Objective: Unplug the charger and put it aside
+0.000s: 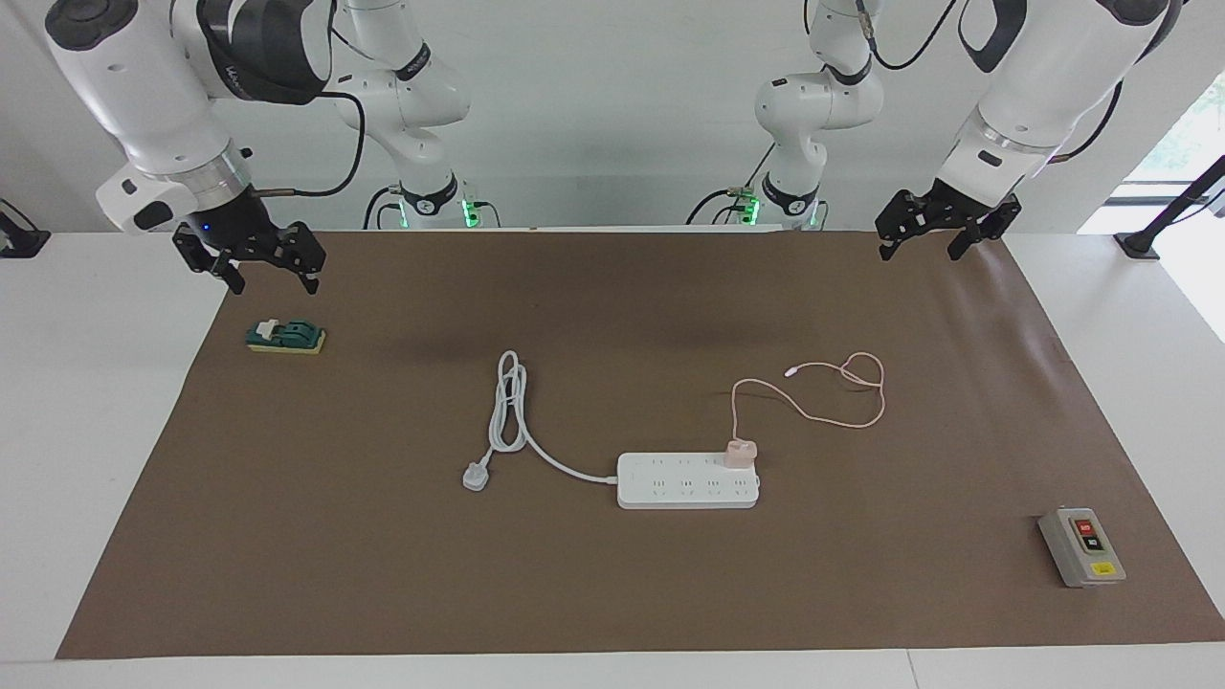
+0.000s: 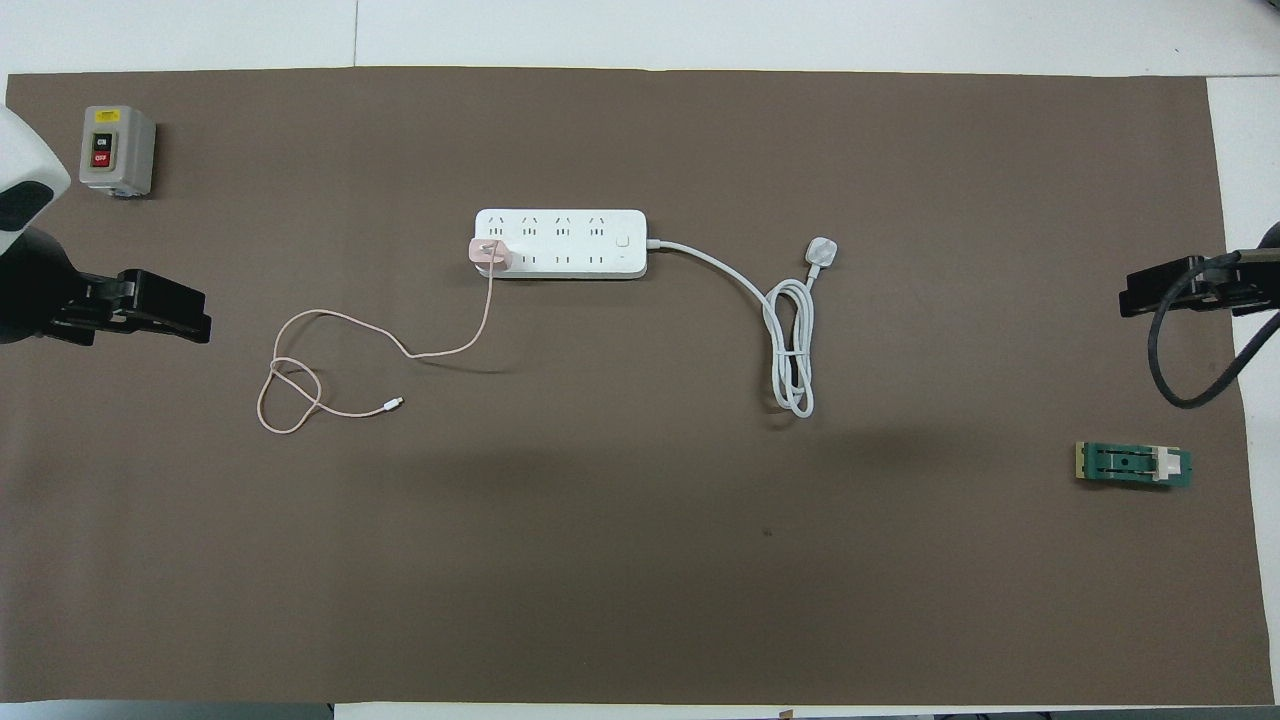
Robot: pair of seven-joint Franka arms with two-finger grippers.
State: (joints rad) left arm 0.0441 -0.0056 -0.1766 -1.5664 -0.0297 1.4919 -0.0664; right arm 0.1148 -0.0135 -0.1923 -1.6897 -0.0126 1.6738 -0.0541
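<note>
Your left end effector [image 1: 947,234] hangs released and empty. The charger sits plugged into the power strip [image 1: 687,480]. Your right end effector [image 1: 254,258] waits released.

Facing view: high camera across the counter [image 1: 57,459], looking toward the robots, set well back; both arm bases at top. Overhead view: camera high above the robots' end, looking forward and steeply down; arms enter at the side edges. Half a turn apart. Both take in the whole brown mat [image 1: 612,593] and everything on it.
</note>
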